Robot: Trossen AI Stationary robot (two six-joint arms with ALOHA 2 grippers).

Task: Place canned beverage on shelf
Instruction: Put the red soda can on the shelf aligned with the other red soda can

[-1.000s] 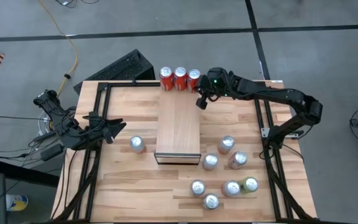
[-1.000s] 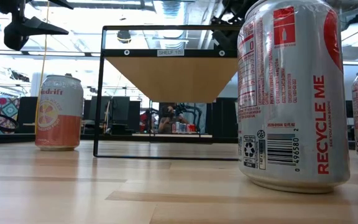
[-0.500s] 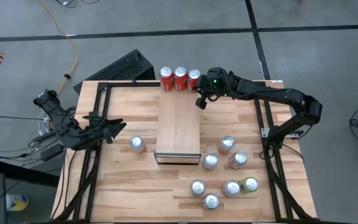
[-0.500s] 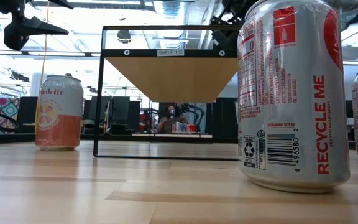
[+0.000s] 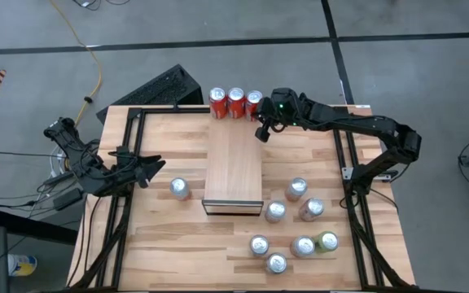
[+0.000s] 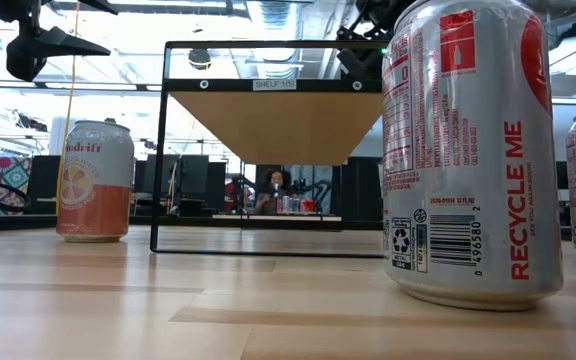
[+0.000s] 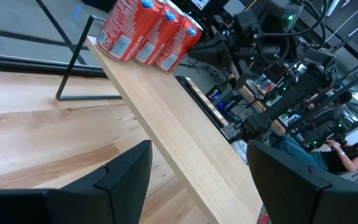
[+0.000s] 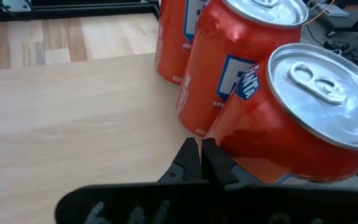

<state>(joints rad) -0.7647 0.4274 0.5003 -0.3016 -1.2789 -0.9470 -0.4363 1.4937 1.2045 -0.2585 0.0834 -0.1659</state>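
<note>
The shelf [image 5: 233,167] stands in the middle of the table, light wood on top. Three red cans [image 5: 235,102] stand upright in a row on its far end; they also show in the left wrist view as red cans [image 7: 146,32]. My right gripper [image 5: 262,133] is shut above the shelf's far right corner, just on the near side of the rightmost red can [image 8: 291,118]. My left gripper [image 5: 150,167] waits open at the table's left edge, pointing level toward the shelf [image 7: 179,137], with nothing between its fingers. My right gripper [image 8: 199,157] has its shut fingertips beside the lower side wall [image 8: 229,138] of the nearest red can. Whether they touch it, I cannot tell. The can stands on the shelf top.
Several loose silver-topped cans stand on the table right of and in front of the shelf, among them one can [image 5: 297,189] and a green one [image 5: 328,241]. A single can [image 5: 180,189] stands left of the shelf. A black wedge-shaped box lies beyond the far edge.
</note>
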